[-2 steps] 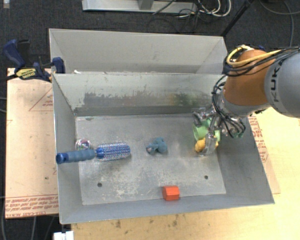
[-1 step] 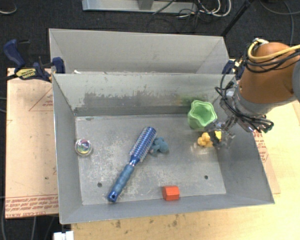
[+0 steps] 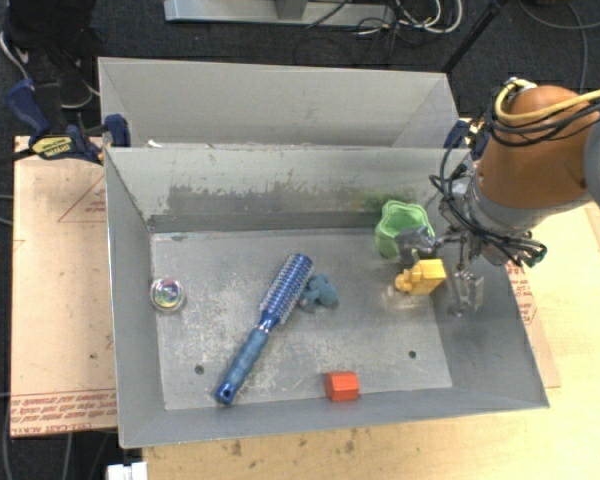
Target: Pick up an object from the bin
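At the right side of the grey metal bin (image 3: 280, 183), the arm (image 3: 540, 158) with its orange cover reaches in, and its jaws hang low around a small yellow plastic block toy (image 3: 421, 276). The jaws are apart, and the yellow toy is seen between them. The yellow toy lies on the bin floor near the right wall, just in front of a light green soft cup-shaped thing (image 3: 397, 226). Towards the middle lies a blue plastic hairbrush (image 3: 266, 323), set slantwise, with a small grey-blue figure (image 3: 320, 291) touching its head. A shiny round disc (image 3: 166, 292) sits at the left, and an orange-red cube (image 3: 342, 386) lies near the front wall.
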`<state>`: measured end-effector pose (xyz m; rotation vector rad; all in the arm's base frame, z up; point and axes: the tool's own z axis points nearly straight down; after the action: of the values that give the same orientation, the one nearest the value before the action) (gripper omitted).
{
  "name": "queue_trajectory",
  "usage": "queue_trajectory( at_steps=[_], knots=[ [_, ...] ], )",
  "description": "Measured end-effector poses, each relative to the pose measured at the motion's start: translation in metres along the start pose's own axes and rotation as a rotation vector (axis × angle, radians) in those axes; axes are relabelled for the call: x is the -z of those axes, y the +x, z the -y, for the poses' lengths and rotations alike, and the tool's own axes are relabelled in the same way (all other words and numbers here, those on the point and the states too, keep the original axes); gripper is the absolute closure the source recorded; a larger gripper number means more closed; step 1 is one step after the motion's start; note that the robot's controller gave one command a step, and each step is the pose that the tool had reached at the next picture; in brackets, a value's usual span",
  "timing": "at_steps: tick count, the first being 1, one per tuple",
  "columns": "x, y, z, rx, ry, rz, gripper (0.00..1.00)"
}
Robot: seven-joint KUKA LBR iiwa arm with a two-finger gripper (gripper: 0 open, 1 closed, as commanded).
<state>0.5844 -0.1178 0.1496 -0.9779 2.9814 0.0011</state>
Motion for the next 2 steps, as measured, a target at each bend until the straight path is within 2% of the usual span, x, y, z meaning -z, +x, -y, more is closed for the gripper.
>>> queue_trajectory(
  at_steps=[1, 2],
  knots=[
    [-0.0668, -0.0258, 0.0327, 0.017, -0.003, -0.002, 0.00],
    [-0.0669, -0.0262, 0.0342, 0.013, -0.001, 0.000, 1.00]
  ],
)
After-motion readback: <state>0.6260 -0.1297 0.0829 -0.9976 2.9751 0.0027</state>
